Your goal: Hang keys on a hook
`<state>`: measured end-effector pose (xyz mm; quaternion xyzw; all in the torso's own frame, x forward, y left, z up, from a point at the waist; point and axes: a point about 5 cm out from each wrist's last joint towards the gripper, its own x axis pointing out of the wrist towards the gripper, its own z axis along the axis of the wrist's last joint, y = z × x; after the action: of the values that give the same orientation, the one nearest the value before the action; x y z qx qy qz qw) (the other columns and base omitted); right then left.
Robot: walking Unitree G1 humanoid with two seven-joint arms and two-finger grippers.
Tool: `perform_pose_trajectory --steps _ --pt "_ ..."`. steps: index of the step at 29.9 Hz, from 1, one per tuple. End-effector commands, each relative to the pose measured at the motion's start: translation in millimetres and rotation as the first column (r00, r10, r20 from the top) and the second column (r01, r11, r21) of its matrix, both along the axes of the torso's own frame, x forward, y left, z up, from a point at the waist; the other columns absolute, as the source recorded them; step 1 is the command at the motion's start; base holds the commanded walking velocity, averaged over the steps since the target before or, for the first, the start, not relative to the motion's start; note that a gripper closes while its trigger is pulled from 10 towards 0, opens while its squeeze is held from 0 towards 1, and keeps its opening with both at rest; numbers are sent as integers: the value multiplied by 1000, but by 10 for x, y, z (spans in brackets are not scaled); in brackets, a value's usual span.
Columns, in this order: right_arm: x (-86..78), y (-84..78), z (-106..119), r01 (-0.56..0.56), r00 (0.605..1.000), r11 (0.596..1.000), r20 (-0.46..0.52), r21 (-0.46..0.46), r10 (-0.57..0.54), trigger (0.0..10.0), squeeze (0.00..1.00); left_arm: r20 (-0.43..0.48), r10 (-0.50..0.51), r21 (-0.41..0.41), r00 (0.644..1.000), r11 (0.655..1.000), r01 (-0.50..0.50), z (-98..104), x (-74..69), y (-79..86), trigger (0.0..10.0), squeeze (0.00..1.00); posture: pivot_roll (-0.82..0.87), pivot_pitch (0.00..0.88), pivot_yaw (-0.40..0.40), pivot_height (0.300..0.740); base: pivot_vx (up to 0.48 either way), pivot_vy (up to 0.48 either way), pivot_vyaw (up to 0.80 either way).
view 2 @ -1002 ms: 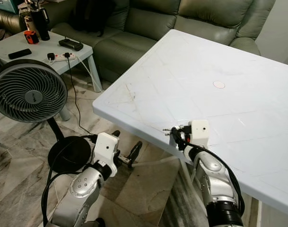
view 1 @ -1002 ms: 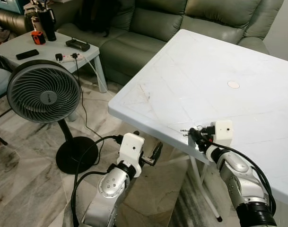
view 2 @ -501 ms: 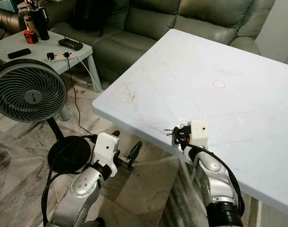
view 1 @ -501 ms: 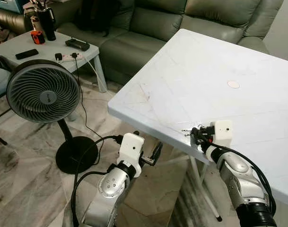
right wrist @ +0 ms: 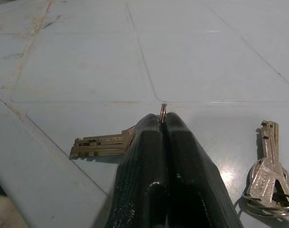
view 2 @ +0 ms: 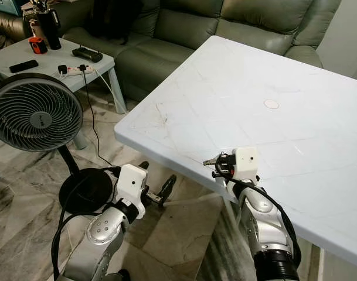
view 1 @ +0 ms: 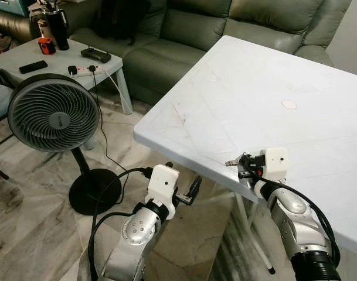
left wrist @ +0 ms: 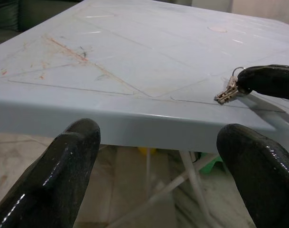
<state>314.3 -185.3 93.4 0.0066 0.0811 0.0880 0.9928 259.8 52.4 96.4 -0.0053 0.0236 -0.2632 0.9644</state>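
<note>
A standing fan [view 1: 53, 119] is on the floor at the far left, with a side table [view 1: 26, 58] behind it cut off by the frame edge. The left gripper [view 1: 193, 190] is held in front of the edge of the white table [view 1: 254, 93], fingers spread apart and holding nothing. At the table's near edge the right gripper [right wrist: 164, 124] is clenched on the ring of the keys [right wrist: 100, 144]; one key blade pokes out past the fingers, the ring mostly hidden between them. A second bunch of keys [right wrist: 267, 183] lies just beside it, partly cut off.
</note>
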Motion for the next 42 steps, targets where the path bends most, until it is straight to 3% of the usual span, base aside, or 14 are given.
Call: perform_pose_trajectory --steps 1,7,8,9,10,12,20,29,42 --pt "11 -19 32 11 999 999 37 -35 -9 0 0 17 0 -5 1000 1000 0 48 36 -32 10000 0 58 96 -42 740 0 0 0" --pt "0 27 148 -22 989 998 144 -64 31 0 0 33 11 3 999 1000 -11 68 94 4 10000 0 56 80 -38 740 0 0 0" --pt "-8 41 196 -29 983 999 178 -34 34 4000 0 39 18 3 999 1000 -18 83 123 19 10000 0 55 70 -38 740 0 0 0" --pt "-14 47 226 -33 980 999 198 -12 34 4000 0 43 23 2 999 1000 -23 94 141 29 10000 0 55 70 -38 740 0 0 0" --pt "-23 59 256 -41 975 999 217 14 37 9451 0 52 33 2 998 999 -34 111 168 49 10000 0 54 61 -38 740 0 0 0" --pt "-37 77 289 -45 969 998 246 34 36 10000 0 62 61 -7 996 998 -61 137 221 97 10000 0 55 48 -38 740 0 0 0" --pt "-90 145 386 -22 950 997 311 79 -4 10000 0 34 184 -117 982 977 -179 234 447 381 10000 0 58 7 -34 740 0 0 0" --pt "-90 88 426 59 944 995 318 86 -84 10000 0 68 267 -160 961 954 -254 356 624 631 10000 0 50 0 -18 740 0 0 0" --pt "-73 66 288 125 967 992 218 33 -129 10000 0 52 317 -169 947 937 -304 349 740 722 10000 0 45 0 -14 740 0 0 -63"
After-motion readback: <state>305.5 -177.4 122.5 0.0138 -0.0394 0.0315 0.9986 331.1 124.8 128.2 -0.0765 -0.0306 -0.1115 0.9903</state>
